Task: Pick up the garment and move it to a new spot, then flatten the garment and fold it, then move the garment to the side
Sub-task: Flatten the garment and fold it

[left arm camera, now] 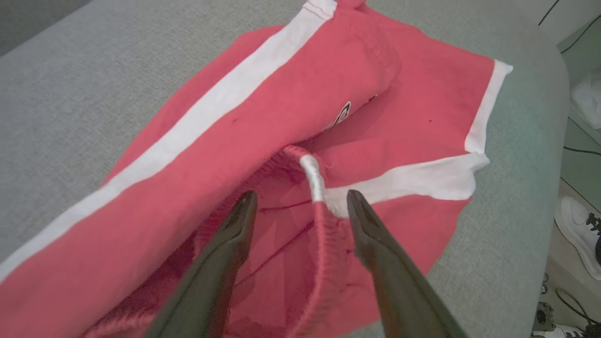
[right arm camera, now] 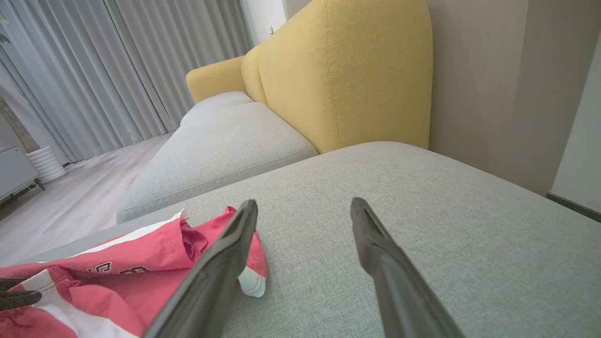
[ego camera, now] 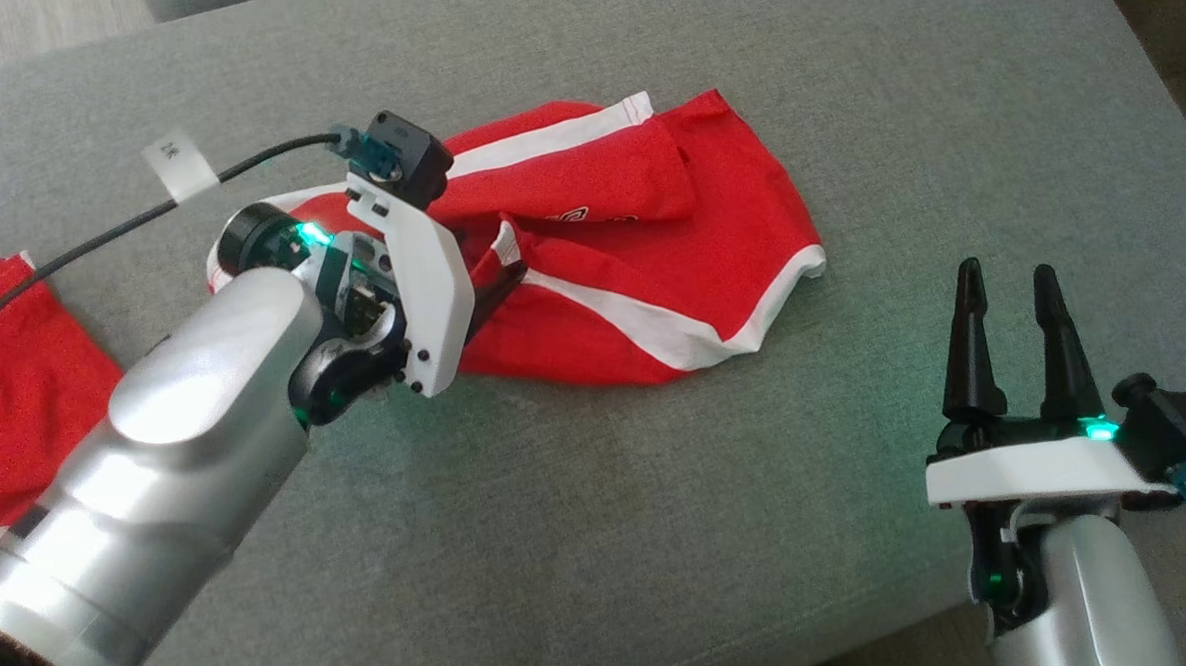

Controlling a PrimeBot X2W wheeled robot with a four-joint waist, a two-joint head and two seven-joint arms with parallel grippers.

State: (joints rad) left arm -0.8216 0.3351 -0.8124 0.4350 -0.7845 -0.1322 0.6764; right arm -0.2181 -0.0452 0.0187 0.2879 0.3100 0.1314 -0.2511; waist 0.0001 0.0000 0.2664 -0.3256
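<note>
The left claw (left arm camera: 300,199) was spread over the red garment (left arm camera: 281,108) at mid-frame, the right claw (ego camera: 1008,276) spread, empty, at lower right.

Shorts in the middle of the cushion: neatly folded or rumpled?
Rumpled, not folded. The shorts lie in a loose heap on the cushion, layers overlapping crookedly, waistband gaping open.

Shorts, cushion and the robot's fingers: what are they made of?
Shorts: soft red knit cloth with white trim, likely cotton or a blend; it wrinkles and has a ribbed waistband.
Cushion: grey woven fabric, matte, with a fine grain.
Fingers: dark, smooth, probably plastic, slightly shiny.
</note>
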